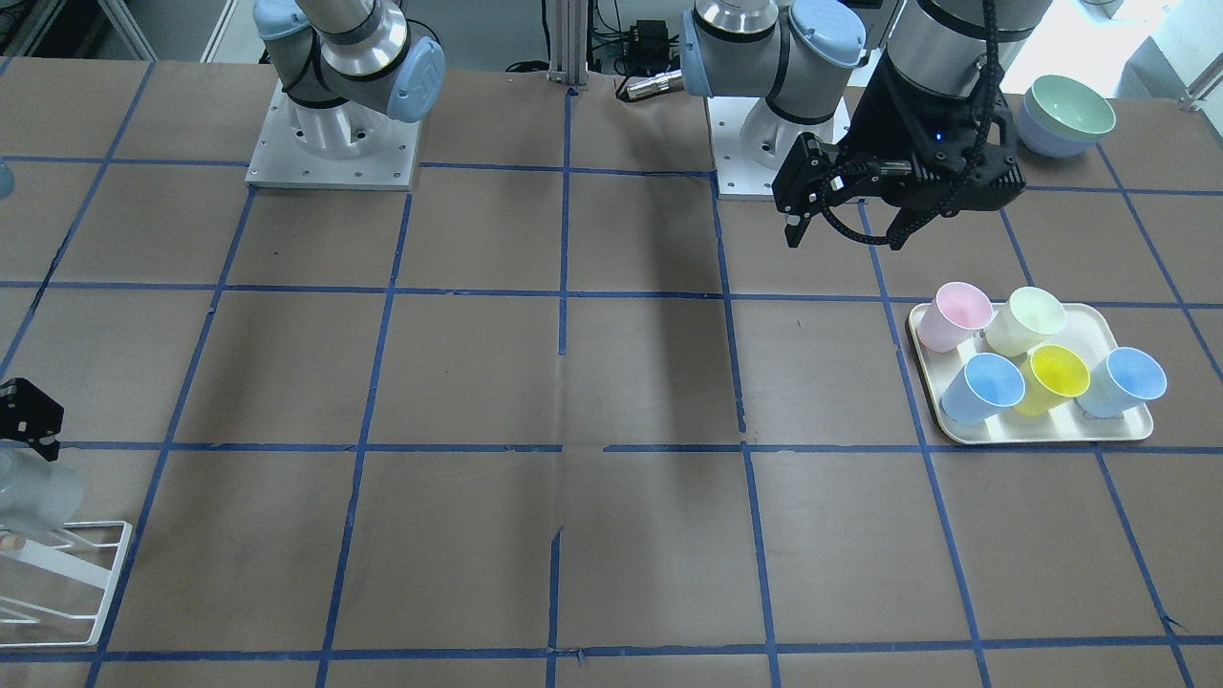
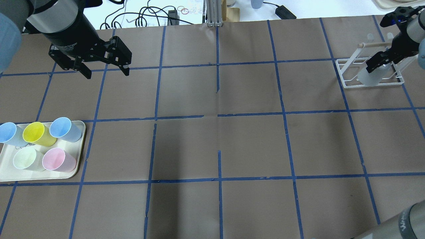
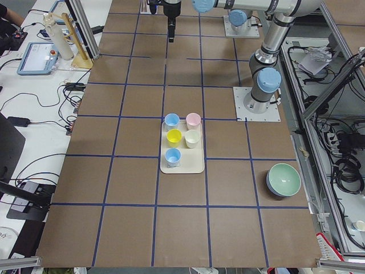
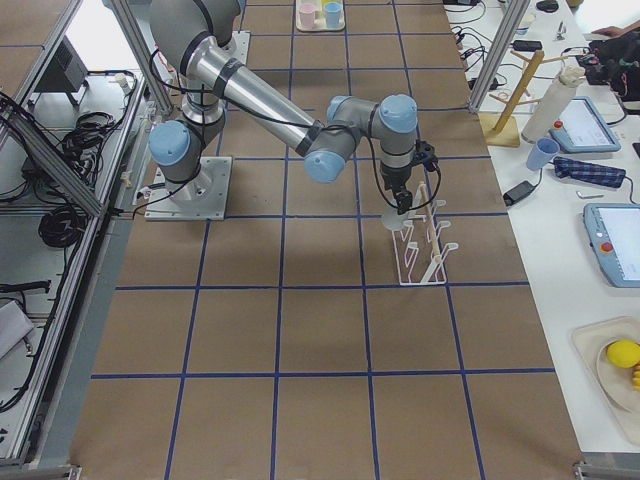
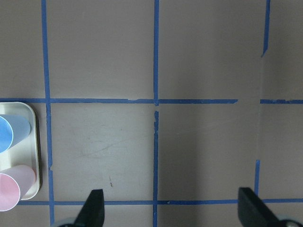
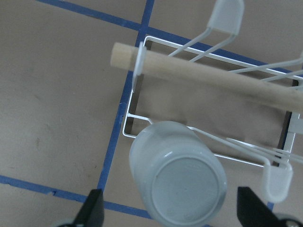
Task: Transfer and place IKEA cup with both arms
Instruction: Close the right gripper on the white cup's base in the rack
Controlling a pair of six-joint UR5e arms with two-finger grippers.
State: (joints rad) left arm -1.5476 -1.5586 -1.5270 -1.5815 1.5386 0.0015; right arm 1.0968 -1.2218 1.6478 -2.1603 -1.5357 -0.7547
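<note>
At desk's right end: IKEA cup (image 6: 177, 189) sits bottom-up on white wire rack (image 2: 345, 83). Right gripper (image 6: 173, 210) above it, jaws apart, flanking the cup with gaps both sides. Left gripper (image 2: 107, 73) hovers over bare desk (image 2: 219, 146), jaws wide apart, beyond the tray (image 2: 10, 176) of pastel cups (image 2: 54, 159).

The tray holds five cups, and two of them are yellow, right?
Not quite. The tray holds five cups, but there is only one yellow cup; it is the blue cups that number two. The overhead view shows it.
</note>
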